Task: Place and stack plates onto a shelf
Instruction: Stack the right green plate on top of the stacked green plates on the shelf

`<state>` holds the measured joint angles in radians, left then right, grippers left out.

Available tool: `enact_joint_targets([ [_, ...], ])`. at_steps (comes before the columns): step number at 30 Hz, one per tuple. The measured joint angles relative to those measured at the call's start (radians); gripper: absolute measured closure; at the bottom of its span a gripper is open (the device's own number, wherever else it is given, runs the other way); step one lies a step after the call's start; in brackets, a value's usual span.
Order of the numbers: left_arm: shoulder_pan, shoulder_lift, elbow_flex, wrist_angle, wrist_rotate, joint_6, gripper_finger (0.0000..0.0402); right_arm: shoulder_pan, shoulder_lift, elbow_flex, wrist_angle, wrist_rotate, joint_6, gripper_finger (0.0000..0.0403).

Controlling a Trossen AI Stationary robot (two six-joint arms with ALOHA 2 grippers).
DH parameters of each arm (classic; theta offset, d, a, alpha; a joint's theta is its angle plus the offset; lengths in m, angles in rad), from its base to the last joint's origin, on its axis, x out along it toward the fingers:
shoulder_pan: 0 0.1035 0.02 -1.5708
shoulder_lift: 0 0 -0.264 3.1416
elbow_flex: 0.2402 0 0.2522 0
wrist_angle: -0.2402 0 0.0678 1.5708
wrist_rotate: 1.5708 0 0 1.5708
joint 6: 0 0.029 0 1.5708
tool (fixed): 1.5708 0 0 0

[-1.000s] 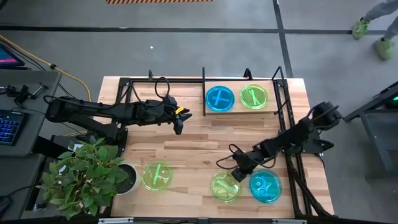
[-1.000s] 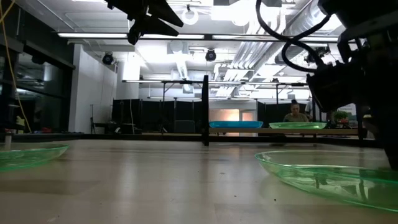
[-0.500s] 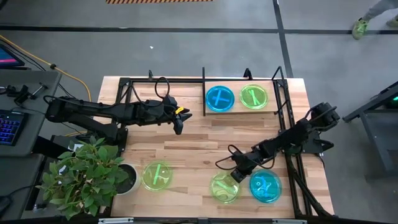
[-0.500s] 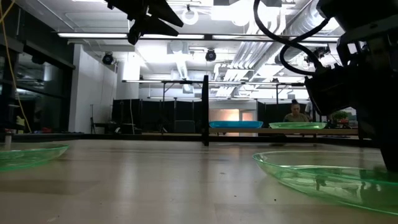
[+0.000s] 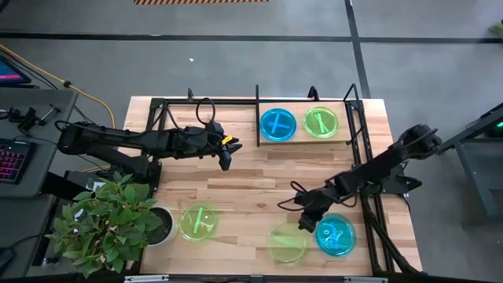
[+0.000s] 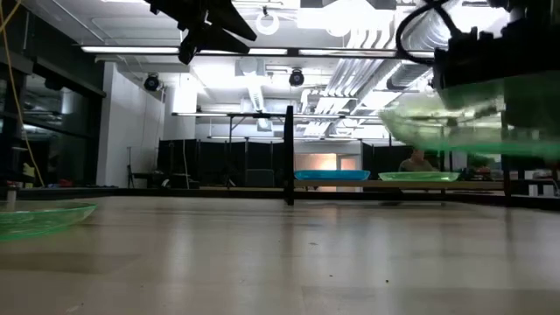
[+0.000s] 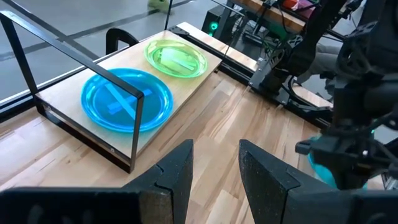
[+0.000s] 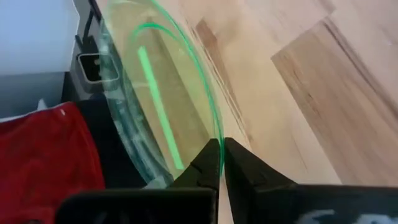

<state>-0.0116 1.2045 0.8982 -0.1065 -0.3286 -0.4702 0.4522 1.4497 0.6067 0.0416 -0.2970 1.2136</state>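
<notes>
Two arms are over the table, and we describe them from left to right. Our left gripper (image 5: 228, 154) hangs above the bare middle of the tabletop (image 5: 251, 185), with its fingers (image 7: 180, 171) apart and nothing between them. One green plate (image 5: 198, 221) lies flat at the near left, beside a potted plant (image 5: 110, 224).

Further right, the shelf (image 5: 350, 118) stands at the far edge and already carries a blue plate (image 5: 278, 124) and a green plate (image 5: 320, 122) side by side. Our right gripper (image 5: 305, 223) is at the near right, pinched on the rim of a lifted green plate (image 5: 287, 242). In the low view this plate (image 6: 464, 127) hangs clear above the wood, close to level. A second blue plate (image 5: 336, 236) lies just beside it.

We judge that the coming move goes away from the near edge: the shelf lies straight beyond the held plate, and the right arm is the nearer one.
</notes>
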Motion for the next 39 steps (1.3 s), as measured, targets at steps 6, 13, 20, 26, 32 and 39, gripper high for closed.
enact_joint_targets([
  [6, 0.000, 0.000, 0.000, -0.003, 0.000, -0.020, 0.0284, 0.000, -0.111, 0.000, -0.196, 0.009, -0.038, 0.0403],
  [13, 0.000, 0.000, 0.000, -0.003, 0.000, -0.024, 0.0284, 0.011, -0.356, -0.231, -0.080, 0.157, 0.221, 0.0403],
  [20, 0.000, 0.000, 0.000, -0.003, 0.000, -0.024, 0.0284, 0.045, -0.581, -0.400, 0.077, 0.707, 0.540, 0.0403],
  [26, 0.000, 0.000, 0.000, -0.003, 0.000, -0.024, 0.0284, 0.015, -0.593, -0.311, -0.182, 1.112, 0.748, 0.0403],
  [32, 0.000, 0.000, 0.000, -0.003, -0.021, -0.024, 0.0284, -0.104, -0.552, -0.209, -0.534, 1.251, 0.975, 0.0403],
  [39, 0.000, 0.000, 0.000, -0.002, -0.043, -0.024, 0.0284, -0.356, -0.531, -0.183, -0.566, 1.292, 0.978, 0.0403],
])
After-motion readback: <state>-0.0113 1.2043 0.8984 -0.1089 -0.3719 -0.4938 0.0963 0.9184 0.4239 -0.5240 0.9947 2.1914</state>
